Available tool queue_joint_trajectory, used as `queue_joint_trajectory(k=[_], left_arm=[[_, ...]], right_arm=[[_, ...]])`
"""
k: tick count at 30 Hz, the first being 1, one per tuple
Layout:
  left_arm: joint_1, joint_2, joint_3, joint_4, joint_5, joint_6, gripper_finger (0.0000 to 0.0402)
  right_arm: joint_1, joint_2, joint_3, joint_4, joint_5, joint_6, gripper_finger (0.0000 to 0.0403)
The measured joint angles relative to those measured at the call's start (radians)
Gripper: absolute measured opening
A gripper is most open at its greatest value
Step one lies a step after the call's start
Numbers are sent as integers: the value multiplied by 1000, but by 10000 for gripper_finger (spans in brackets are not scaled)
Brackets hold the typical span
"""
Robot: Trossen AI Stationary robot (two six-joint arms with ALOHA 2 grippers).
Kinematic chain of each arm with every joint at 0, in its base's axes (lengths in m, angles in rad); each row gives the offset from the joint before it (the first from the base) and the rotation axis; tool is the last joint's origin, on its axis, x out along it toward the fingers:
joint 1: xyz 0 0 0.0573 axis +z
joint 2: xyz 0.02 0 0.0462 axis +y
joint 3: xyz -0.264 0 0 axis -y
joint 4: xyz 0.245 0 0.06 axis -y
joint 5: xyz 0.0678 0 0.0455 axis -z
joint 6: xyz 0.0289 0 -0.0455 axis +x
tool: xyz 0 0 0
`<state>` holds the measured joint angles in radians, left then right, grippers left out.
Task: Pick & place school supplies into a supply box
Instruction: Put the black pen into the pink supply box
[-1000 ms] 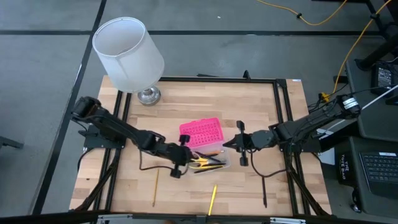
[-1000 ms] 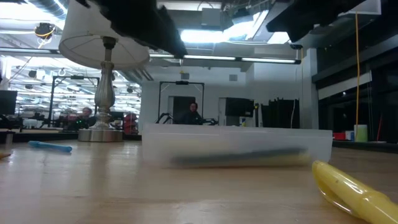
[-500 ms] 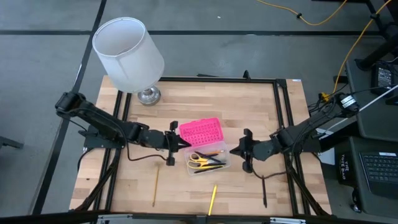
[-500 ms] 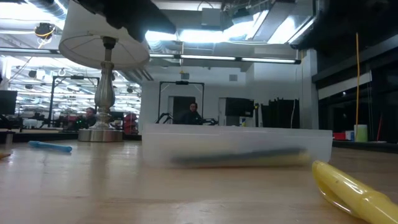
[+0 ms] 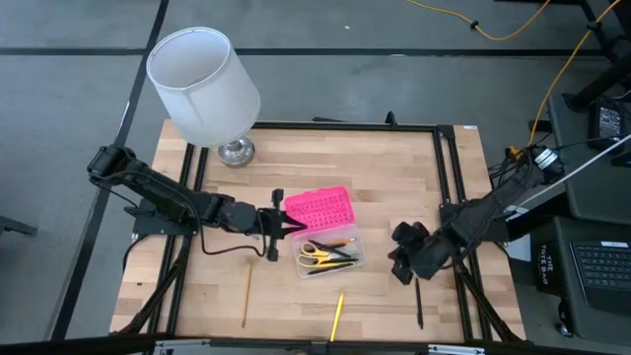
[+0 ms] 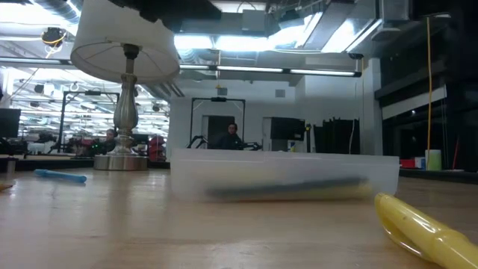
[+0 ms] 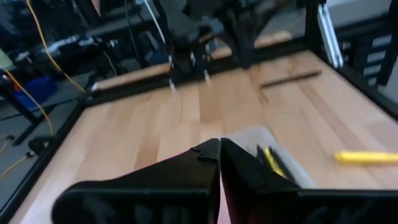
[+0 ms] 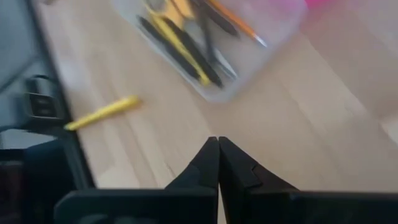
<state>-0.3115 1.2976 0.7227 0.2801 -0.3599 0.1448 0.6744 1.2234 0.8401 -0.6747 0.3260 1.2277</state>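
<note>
The small rectangular supply box [image 5: 325, 229], its bright pink dotted lid folded back flat behind a clear plastic base, sits at the middle of the wooden worktop [image 5: 394, 177], open so the yellow-handled scissors [image 5: 315, 254] and pens [image 5: 338, 258] can lie inside. The left gripper [image 5: 288, 228], fingers together, points at the lid's edge, probably to steady or close it. The right gripper [image 5: 404, 258], fingers together and empty, hangs beside the base. Two yellow pencils [image 5: 336, 317] and a dark pen [image 5: 418, 308] lie near the front edge. A white-shaded lamp [image 5: 204, 84] stands at the back left corner, clear of both.

High view looks straight down, low view level across the table [image 5: 394, 168]; both wrist views share the supply box [image 8: 249, 56].
</note>
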Motion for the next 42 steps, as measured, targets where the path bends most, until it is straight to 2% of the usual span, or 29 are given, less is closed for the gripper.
queue_joint_trajectory(k=[3,10,13,17,22,32,42], left_arm=[[0,0,0,37,0,0,4],[0,0,0,29,1,-9,2],[-3,0,0,24,1,-48,5],[-8,0,0,23,2,-79,5],[-8,0,0,23,3,-82,2],[-8,0,0,23,3,-81,2],[-8,0,0,23,2,-79,6]], right_arm=[[31,63,72,-134,-19,130,3],[105,238,279,-368,-152,342,4],[138,298,359,-481,-165,446,5],[181,348,427,-554,-167,576,6],[222,373,439,-567,-221,706,7],[277,417,438,-617,-223,709,8],[277,454,438,-540,-234,713,8]])
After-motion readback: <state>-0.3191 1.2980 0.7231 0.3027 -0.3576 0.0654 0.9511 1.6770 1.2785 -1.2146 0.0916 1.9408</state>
